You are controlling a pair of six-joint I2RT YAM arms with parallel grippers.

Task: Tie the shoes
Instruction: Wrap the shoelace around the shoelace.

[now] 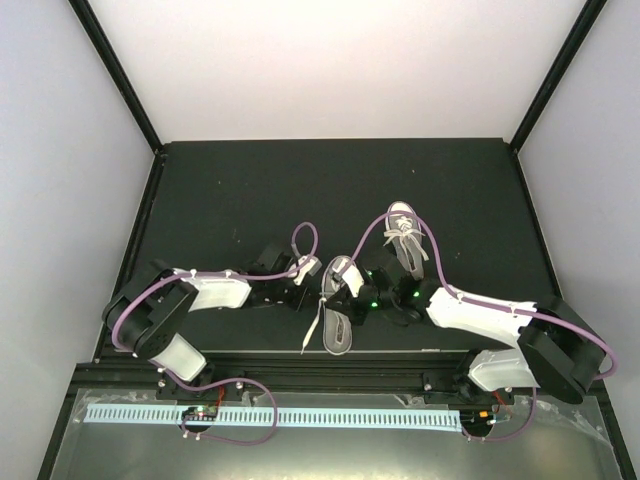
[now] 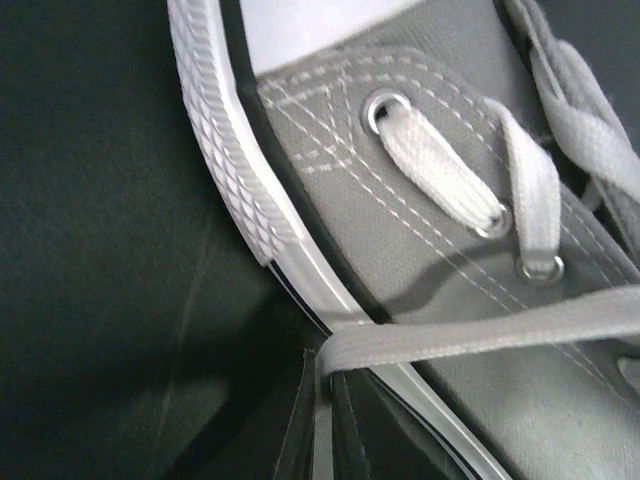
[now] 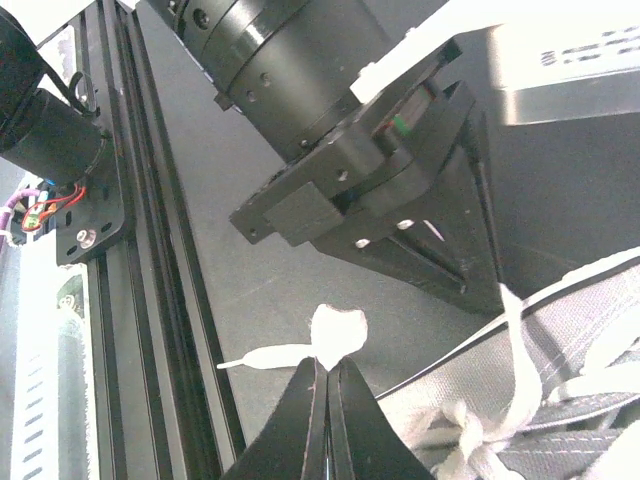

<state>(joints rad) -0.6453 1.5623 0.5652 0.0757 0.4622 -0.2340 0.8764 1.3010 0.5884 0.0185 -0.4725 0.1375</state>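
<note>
Two grey shoes lie on the black mat: the near shoe (image 1: 338, 330) between my grippers and the far shoe (image 1: 402, 238) behind it. My left gripper (image 1: 310, 288) is at the near shoe's left side. In the left wrist view its fingers (image 2: 300, 430) stand nearly together with a white lace (image 2: 480, 335) running between them, beside the white sole (image 2: 235, 170). My right gripper (image 3: 327, 372) is shut on a fold of lace (image 3: 338, 332), whose tip (image 3: 255, 356) sticks out to the left. The grey canvas (image 3: 580, 330) and knotted laces lie to its right.
The left arm's black wrist body (image 3: 370, 170) hangs close above my right gripper. A black rail (image 1: 320, 360) runs along the mat's near edge. A loose lace end (image 1: 312, 328) trails toward that rail. White walls enclose the mat on three sides.
</note>
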